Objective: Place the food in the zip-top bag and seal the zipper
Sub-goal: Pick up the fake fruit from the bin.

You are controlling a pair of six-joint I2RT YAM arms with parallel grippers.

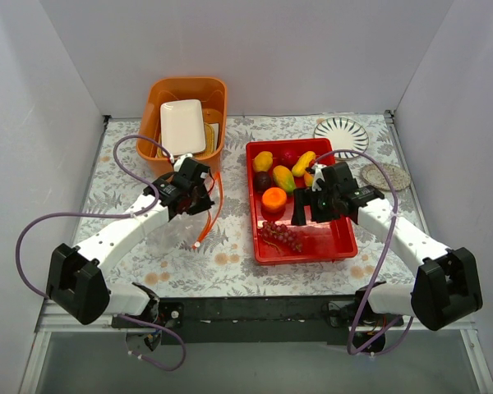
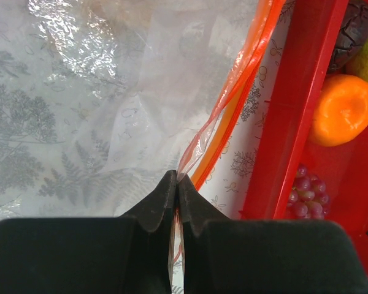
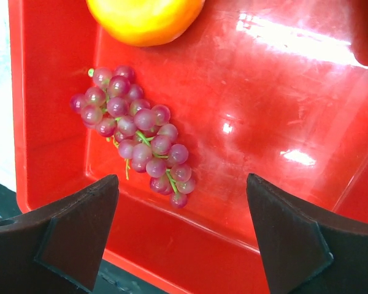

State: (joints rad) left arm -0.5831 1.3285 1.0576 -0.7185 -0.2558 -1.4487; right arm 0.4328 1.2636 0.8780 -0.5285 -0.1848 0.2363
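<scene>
White walls are enclosing a floral-covered table (image 1: 230, 263). The bag (image 2: 110, 92) is lying on it left of the red tray (image 3: 264, 92), which is holding all the food.

1. The left gripper (image 2: 176, 184) is pinching the bag by 1 lip of the zipper (image 2: 245, 73), fingers fully closed. The other lip is lying below it, so the mouth appears parted toward the tray.
2. The right gripper (image 3: 182, 180) is hovering over the grapes (image 3: 135, 131) at the tray's near left corner, fingers spread wide and empty.

Step in hand, as judged: picking the grapes.
- Lower with 1 finger on each side of the bunch and close across its thick middle.
- The near wall is standing close; avoid catching a finger on it.
- The bunch looks loose, so lift slowly.
- Hold the lip raised so the mouth is gaping for the drop.

The orange (image 2: 343, 116) and mangoes (image 1: 283, 176) are waiting further back.
</scene>
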